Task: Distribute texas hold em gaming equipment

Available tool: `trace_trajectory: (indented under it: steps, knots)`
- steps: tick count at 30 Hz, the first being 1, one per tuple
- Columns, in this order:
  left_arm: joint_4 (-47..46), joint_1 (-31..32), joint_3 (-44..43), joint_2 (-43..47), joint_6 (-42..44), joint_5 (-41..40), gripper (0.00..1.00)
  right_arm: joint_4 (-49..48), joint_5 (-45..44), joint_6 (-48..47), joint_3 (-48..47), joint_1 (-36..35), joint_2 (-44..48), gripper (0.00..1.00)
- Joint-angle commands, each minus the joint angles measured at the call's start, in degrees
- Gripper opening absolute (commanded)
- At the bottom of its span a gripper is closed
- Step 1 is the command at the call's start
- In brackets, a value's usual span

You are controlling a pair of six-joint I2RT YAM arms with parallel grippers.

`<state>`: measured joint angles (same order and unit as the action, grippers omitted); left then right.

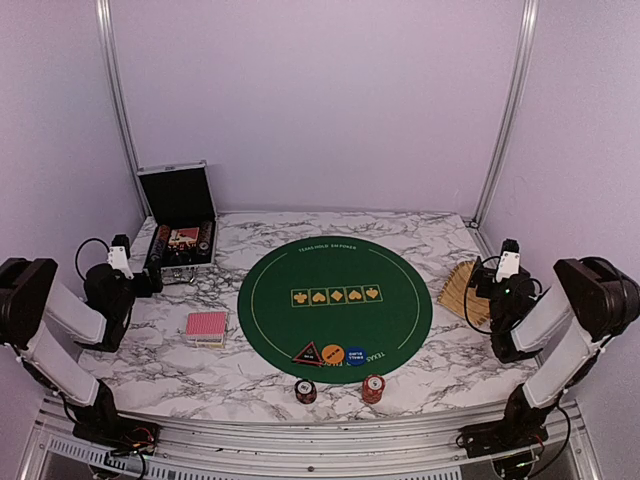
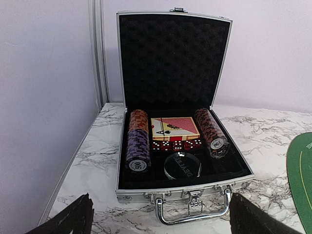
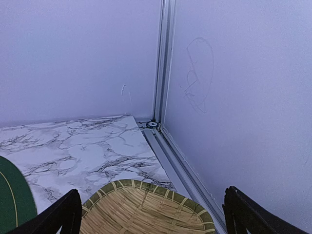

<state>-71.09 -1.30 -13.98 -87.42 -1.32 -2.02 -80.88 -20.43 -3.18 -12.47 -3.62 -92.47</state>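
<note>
A pink-red-backed card deck [image 1: 207, 325] lies on the marble left of the green mat [image 1: 335, 275]. On the mat's near edge sit a black triangular marker [image 1: 308, 354], an orange button [image 1: 333, 355] and a blue button [image 1: 355, 355]. Two short dark-red chip stacks [image 1: 306, 391] [image 1: 373, 388] stand just in front of the mat. My left gripper [image 1: 146, 272] [image 2: 161, 219] is open and empty, facing the open case [image 2: 185, 194]. My right gripper [image 1: 484, 284] [image 3: 151, 217] is open and empty, above the bamboo tray [image 3: 141, 207].
The silver-edged case [image 1: 178, 225] at back left holds a purple chip roll [image 2: 137, 148], a brown chip roll [image 2: 210, 132], a boxed deck [image 2: 174, 127], red dice [image 2: 175, 145] and a clear dealer puck [image 2: 182, 165]. The bamboo tray [image 1: 462, 290] lies by the right wall.
</note>
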Motion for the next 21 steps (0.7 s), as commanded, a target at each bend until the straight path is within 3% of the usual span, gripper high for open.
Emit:
trace_trajectory:
  steps: [1,15,18,21]
  knots:
    - [0.3,-0.2,-1.1,-0.5,-0.3,-0.3,0.99,0.5,0.5,-0.1,-0.5,-0.3,0.4,0.99]
    - [0.7,-0.2,-1.4,-0.3,-0.3,0.1,0.99,1.1,0.5,0.1,-0.7,-0.3,0.6,0.99]
    - [8.9,-0.2,-5.1,2.6,-0.5,-0.8,0.99,5.0,-2.8,1.7,-1.0,-0.4,3.2,0.99]
    - [22.9,-0.4,-11.0,5.6,-0.4,-0.1,0.99,-2.6,-3.3,-0.4,1.6,-1.3,2.1,0.99]
